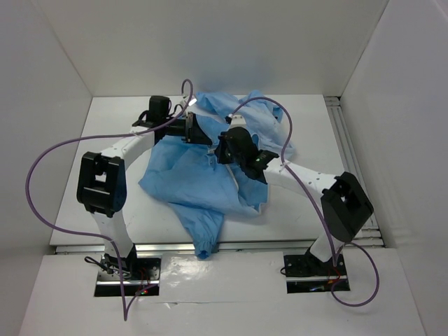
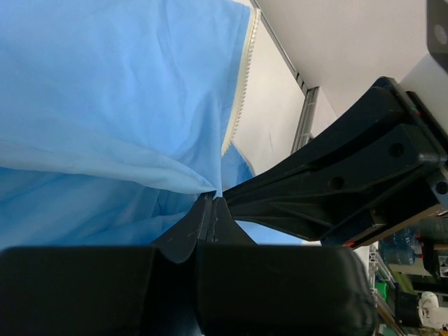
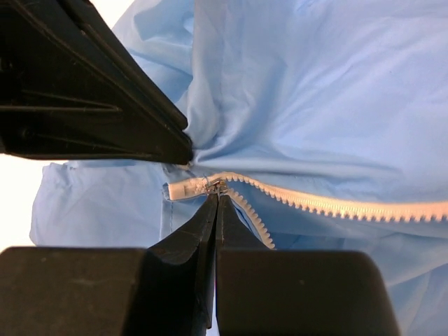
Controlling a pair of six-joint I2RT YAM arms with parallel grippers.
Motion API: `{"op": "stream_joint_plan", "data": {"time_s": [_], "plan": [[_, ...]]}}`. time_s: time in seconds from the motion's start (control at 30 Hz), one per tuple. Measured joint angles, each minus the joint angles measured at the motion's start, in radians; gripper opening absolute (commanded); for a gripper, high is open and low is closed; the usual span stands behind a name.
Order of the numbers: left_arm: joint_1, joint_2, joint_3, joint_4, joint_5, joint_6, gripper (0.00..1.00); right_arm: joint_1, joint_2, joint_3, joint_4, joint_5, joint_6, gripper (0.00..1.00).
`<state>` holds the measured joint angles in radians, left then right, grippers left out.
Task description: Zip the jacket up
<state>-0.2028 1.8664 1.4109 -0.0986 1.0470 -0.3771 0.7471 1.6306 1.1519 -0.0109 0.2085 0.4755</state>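
White-walled table (image 1: pixel 308 133); jacket (image 1: pixel 196 182) lying crumpled mid-table, zip start in hand.
By the right gripper (image 3: pixel 217 192) the zipper slider (image 3: pixel 214 185) is clamped at the bottom end of the white zipper teeth (image 3: pixel 329 205); blue fabric just beside it is pinched tight by the left gripper (image 2: pixel 212 201). Two tooth rows are seen parting directly past the slider, so zipping is judged barely begun. Next, the slider would need drawing along the teeth with the hem held taut. One sleeve (image 1: pixel 203 245) overhangs the near edge; bare surface is seen to either side.
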Motion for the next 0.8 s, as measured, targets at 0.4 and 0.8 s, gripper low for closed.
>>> {"op": "stream_joint_plan", "data": {"time_s": [0.4,0.8], "plan": [[-0.005,0.0,0.041,-0.071,-0.024,0.039,0.16,-0.04,-0.073,-0.055,-0.023,0.023,-0.028,0.0],[-0.003,0.0,0.05,-0.109,-0.033,0.056,1.0,-0.062,-0.102,-0.065,-0.054,0.039,-0.069,0.0]]}}
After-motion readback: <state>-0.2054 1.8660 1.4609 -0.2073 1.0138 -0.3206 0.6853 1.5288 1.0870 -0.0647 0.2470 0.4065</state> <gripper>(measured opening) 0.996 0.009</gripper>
